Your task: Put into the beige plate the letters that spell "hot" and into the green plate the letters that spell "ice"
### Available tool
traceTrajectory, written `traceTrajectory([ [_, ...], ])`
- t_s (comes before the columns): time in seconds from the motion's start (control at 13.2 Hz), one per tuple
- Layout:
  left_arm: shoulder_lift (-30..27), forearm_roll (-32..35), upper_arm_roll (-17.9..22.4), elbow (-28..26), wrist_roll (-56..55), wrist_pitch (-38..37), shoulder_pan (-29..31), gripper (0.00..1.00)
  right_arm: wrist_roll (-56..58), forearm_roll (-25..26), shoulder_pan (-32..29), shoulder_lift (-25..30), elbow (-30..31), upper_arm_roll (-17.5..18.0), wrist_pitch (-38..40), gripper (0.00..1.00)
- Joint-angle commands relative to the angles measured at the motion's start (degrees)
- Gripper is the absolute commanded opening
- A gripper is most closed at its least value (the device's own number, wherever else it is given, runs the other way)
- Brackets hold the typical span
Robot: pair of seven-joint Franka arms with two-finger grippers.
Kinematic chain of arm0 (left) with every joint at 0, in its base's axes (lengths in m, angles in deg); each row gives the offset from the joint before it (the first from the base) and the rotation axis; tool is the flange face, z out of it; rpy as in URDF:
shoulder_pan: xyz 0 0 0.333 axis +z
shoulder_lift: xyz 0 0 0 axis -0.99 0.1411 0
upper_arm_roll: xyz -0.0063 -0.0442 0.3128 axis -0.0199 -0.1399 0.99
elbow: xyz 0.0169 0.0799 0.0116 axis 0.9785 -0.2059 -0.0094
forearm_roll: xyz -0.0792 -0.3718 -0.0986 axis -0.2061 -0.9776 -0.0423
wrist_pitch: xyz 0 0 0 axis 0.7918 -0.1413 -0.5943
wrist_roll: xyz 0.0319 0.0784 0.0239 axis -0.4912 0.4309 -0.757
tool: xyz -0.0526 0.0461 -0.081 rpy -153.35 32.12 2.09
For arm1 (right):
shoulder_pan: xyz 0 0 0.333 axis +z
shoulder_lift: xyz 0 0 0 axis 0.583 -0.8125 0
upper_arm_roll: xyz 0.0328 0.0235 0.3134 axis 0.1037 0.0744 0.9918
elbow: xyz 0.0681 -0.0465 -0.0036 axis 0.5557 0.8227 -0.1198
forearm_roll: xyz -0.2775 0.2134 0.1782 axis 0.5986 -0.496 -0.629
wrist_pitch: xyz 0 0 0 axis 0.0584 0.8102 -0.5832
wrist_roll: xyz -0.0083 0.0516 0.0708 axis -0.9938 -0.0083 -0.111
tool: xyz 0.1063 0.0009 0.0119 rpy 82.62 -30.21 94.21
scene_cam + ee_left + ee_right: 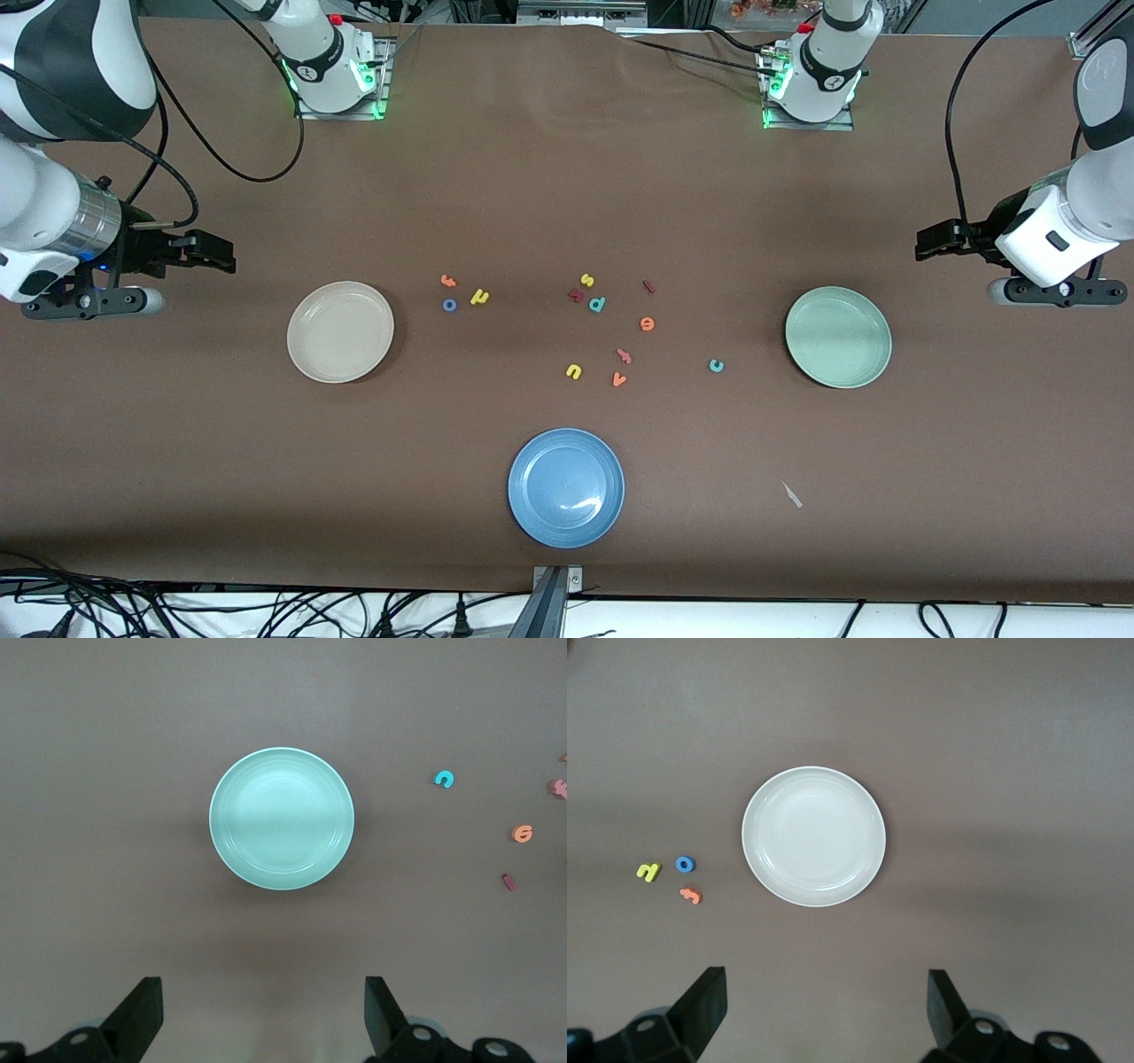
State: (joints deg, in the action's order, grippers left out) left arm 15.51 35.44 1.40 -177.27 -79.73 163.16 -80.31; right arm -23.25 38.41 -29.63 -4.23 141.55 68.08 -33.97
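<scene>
The blue plate [566, 487] sits empty near the table's front edge, the beige plate [340, 331] and green plate [838, 337] sit empty farther back at either side, every letter lies mid-table between them, so nothing is sorted yet, and the left gripper [930, 241] and right gripper [221, 255] hang wide open and empty near the table's ends.

The worktop [567, 204] is plain brown. One plate [340, 332] is cream-beige, another plate [838, 337] pale mint-green, a third plate [566, 487] blue. Among the foam letters: yellow h [479, 297], blue o [449, 305], orange t [448, 281], dark red i [648, 286], teal c [716, 365], orange e [647, 324].
</scene>
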Motion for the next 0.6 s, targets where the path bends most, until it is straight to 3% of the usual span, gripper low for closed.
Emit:
traceTrajectory([
  [0.0,-0.6,1.9,0.0,0.6,-0.5,1.9,-0.1,1.00,0.3,0.5,-0.2,-0.7,-1.8,0.1,1.5,1.00],
  [0.53,-0.8,1.8,-0.1,0.2,-0.5,2.3,0.0,1.00,1.1,1.4,-0.3,-0.7,-1.8,0.0,1.5,1.00],
])
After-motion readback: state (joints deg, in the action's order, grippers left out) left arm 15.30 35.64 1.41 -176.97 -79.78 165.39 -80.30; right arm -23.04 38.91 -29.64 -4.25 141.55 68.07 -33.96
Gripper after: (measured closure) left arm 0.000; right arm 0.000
